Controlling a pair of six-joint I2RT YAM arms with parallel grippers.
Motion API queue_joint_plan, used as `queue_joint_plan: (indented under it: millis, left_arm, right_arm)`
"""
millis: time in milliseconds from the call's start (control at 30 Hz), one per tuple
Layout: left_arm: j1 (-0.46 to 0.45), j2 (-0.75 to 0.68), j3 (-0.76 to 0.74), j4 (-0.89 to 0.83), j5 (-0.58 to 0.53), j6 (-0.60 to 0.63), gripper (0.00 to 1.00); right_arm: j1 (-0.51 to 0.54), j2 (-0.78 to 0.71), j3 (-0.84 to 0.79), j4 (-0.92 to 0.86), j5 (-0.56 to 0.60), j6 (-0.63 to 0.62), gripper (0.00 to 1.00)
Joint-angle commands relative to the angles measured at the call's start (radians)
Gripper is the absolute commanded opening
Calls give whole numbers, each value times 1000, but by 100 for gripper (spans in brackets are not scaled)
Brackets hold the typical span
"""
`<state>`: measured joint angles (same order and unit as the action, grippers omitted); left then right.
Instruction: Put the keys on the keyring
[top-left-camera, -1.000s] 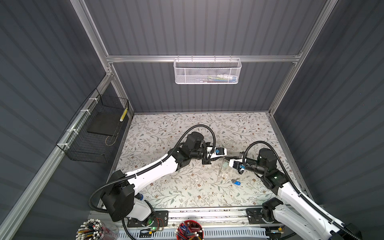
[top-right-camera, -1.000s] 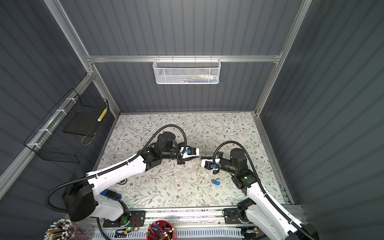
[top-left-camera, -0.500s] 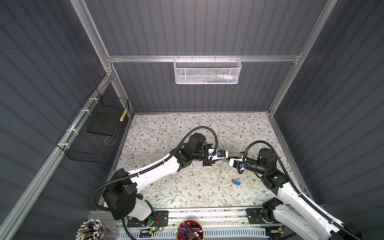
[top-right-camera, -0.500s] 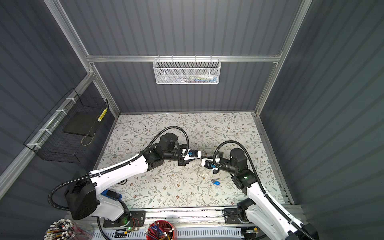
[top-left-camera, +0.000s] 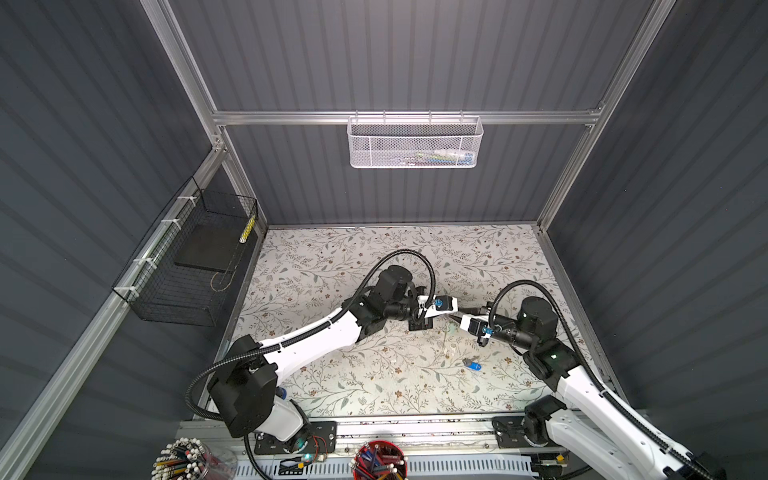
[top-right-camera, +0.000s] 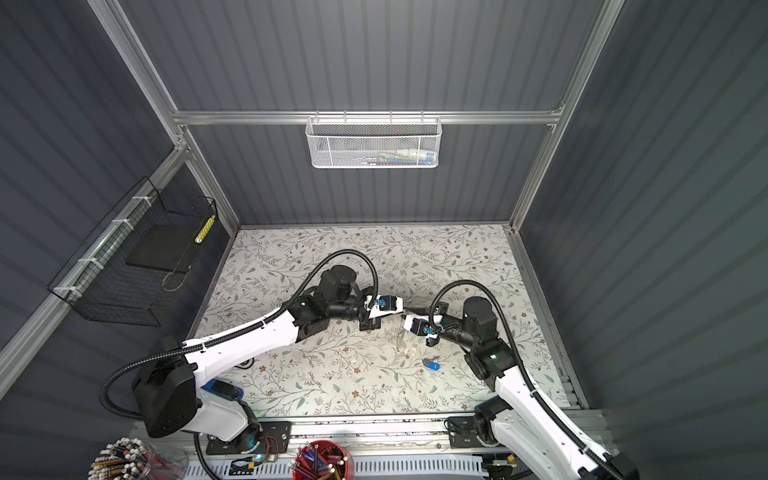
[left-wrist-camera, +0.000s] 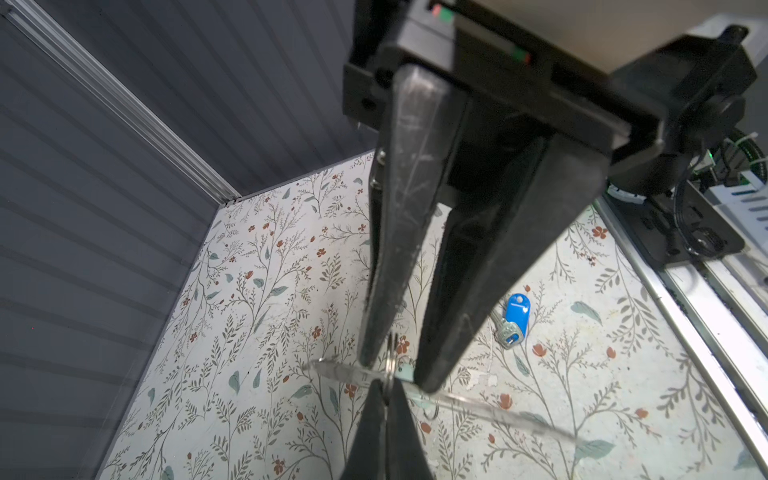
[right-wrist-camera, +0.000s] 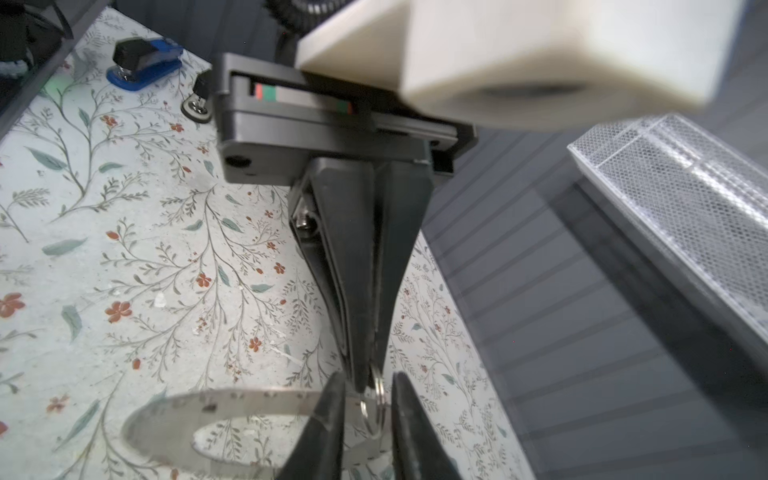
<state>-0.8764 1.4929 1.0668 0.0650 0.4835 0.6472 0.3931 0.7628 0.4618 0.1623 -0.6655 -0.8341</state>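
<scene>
Left jaws have been closing over the last second and are now fully shut, while the right jaws, shut a moment ago, are starting to part; both arms are otherwise hardly shifting. The left gripper (right-wrist-camera: 365, 380) is pinching the keyring (right-wrist-camera: 166, 419) by its band, mid-air above the counter (top-left-camera: 332, 266), right where a small wire loop (left-wrist-camera: 390, 357) is sitting on it. Whether the loop is being pinched too, I cannot tell. The right gripper (left-wrist-camera: 398, 373) is standing tip to tip with the left, its jaws now apart and straddling the same spot without clamping.

Reading: a hand-over is happening, with the ring passing from right to left. That is letting the right arm take a fresh grip on the ring. Of the 2 keys, the blue-tagged key (left-wrist-camera: 516, 313) is lying loose on the counter, near the right arm and well apart from the ring. The mint-tagged key is not showing clearly enough to place.

Risk: the ring slipping if the left pinch is shallow.
</scene>
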Motion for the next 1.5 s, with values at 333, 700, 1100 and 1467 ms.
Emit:
queue_joint_plan:
  millis: [333,700,1100,1467]
  left_arm:
    - [39,-36,-80,319,165,-268,0]
    - [40,-71,-99,349,221,-290,0]
    - [39,-70,-97,367,276,-310,0]
    - [40,-68,-93,368,290,-318,0]
  right_arm:
    - [-20,-188,-7,-83,13,237,27]
    - [-34,-174,-7,-37,-54,387,15]
    - [-53,-148,-15,70,-95,495,18]
    - [-66,-127,-22,103,-101,542,20]
